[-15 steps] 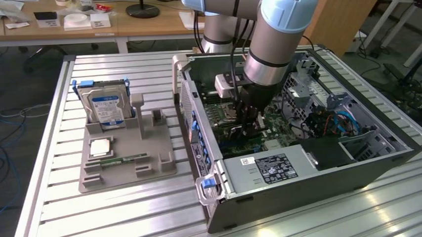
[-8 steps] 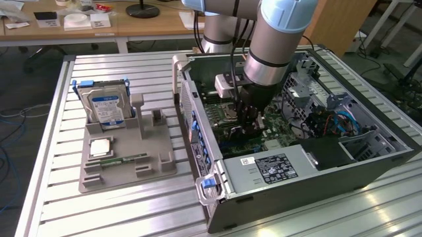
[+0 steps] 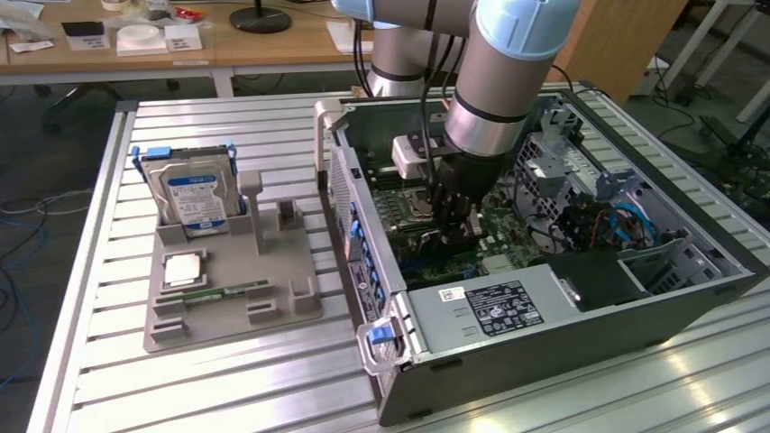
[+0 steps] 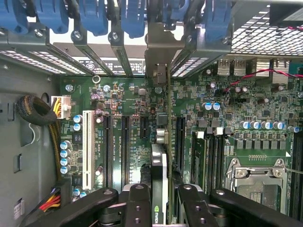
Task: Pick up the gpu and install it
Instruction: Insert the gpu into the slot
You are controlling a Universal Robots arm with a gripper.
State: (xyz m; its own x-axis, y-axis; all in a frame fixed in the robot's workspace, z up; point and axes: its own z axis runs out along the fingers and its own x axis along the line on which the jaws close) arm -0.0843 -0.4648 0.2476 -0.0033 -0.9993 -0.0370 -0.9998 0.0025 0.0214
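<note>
At the exterior view's left we see a grey plastic holder (image 3: 229,302) on a slatted metal table (image 3: 108,361); a silver hard drive (image 3: 193,198) with a blue label stands upright in it, and in front of that lie a square chip (image 3: 183,269) and a narrow green memory stick (image 3: 229,292). Moving right, an open computer case (image 3: 542,298) lies on its side, its circuit board (image 3: 416,239) facing up. The robot arm (image 3: 506,81) reaches down into the case, and its black gripper (image 3: 452,236) sits low over the board; from here the arm hides what it carries. In the wrist view we look along the gripper (image 4: 166,198) at the green board (image 4: 128,101) with its row of long black slots (image 4: 125,151). The graphics card (image 4: 163,165) is seen edge-on, pinched between the two black fingers (image 4: 137,203), which press against its sides. It stands over the board between two slots, its metal end bracket (image 4: 163,47) rising to the row of rear openings with blue clips (image 4: 132,16). We cannot tell whether its lower edge is seated in a slot, because the card itself hides that spot. At the far right the empty processor socket (image 4: 258,182) is partly cut off.
</note>
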